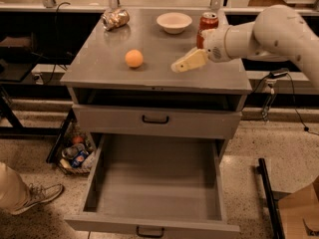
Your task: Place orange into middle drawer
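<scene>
One orange (133, 58) on cabinet top (99, 66), left of gripper (175, 67), apart. Gripper tip points toward it, grip state unclear. Middle drawer (157, 183) open below.

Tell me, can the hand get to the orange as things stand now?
Probably yes. The hand hovers over the cabinet top, right of the orange, with only bare top between them. The can and bowl stand farther back, off that path.

Middle drawer (157, 183) is matt grey metal, orange (133, 58) smooth, gripper (175, 67) above cabinet top (99, 66) pale plastic.
</scene>
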